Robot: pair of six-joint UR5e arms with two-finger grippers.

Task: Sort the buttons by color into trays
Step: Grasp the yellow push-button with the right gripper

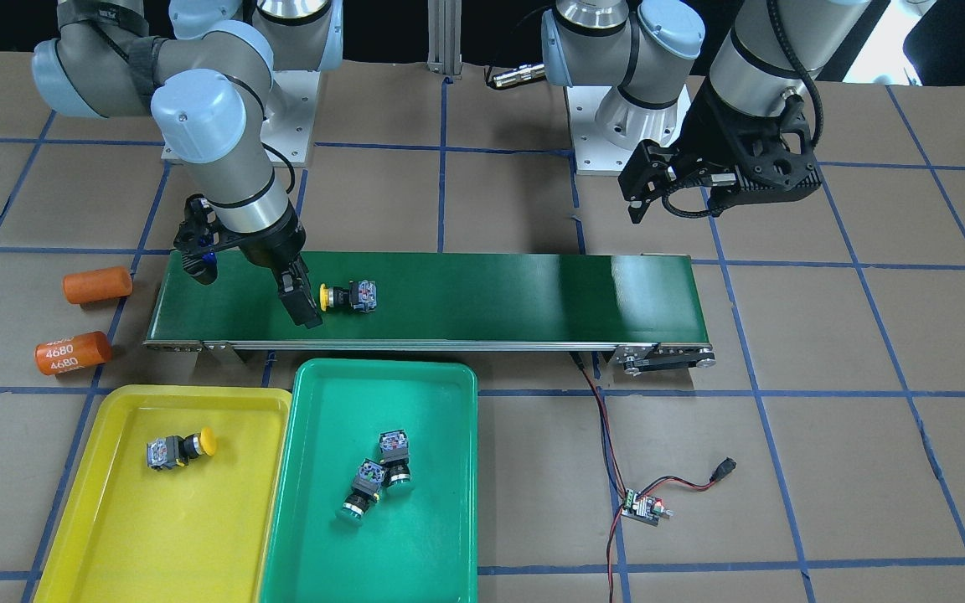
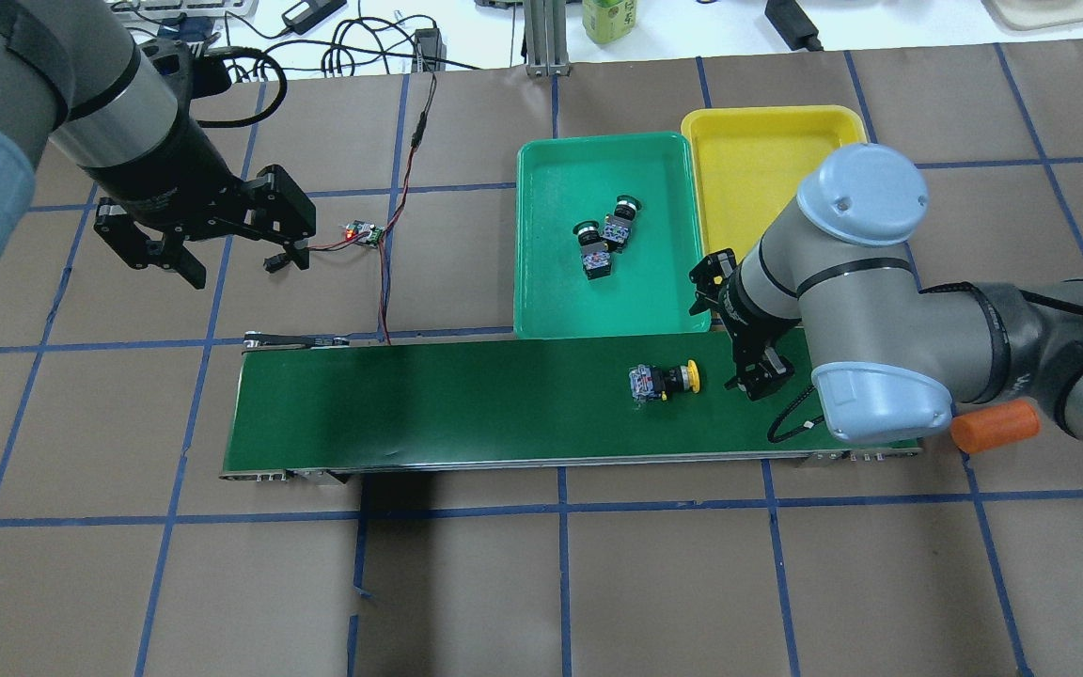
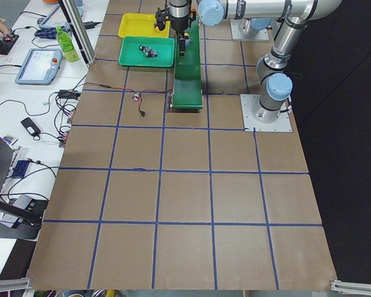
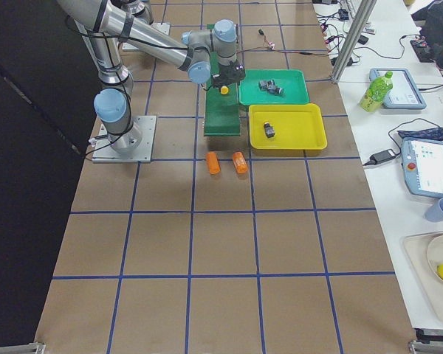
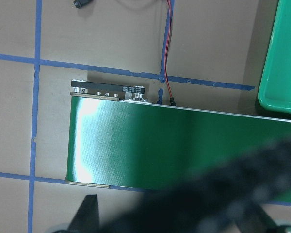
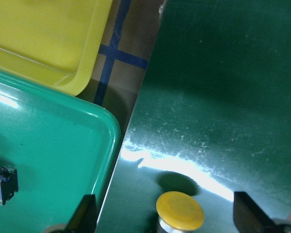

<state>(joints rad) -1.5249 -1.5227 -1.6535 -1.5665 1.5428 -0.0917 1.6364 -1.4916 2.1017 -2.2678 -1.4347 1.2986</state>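
Observation:
A yellow button (image 1: 348, 296) lies on its side on the dark-green conveyor belt (image 1: 491, 297), cap toward my right gripper (image 1: 302, 303). That gripper is open and hovers just beside the cap. In the right wrist view the yellow cap (image 6: 180, 210) shows between the two fingertips (image 6: 85, 213). The yellow tray (image 1: 114, 536) holds one yellow button (image 1: 181, 450). The green tray (image 1: 432, 536) holds two green buttons (image 1: 394, 459) (image 1: 363, 494). My left gripper (image 2: 236, 263) is open and empty, high over the table past the belt's other end.
Two orange cylinders (image 1: 97, 285) (image 1: 72, 352) lie beside the belt's end near the right arm. A small controller board (image 1: 643, 507) with red and black wires sits on the table near the belt's other end. Blue tape lines grid the brown table.

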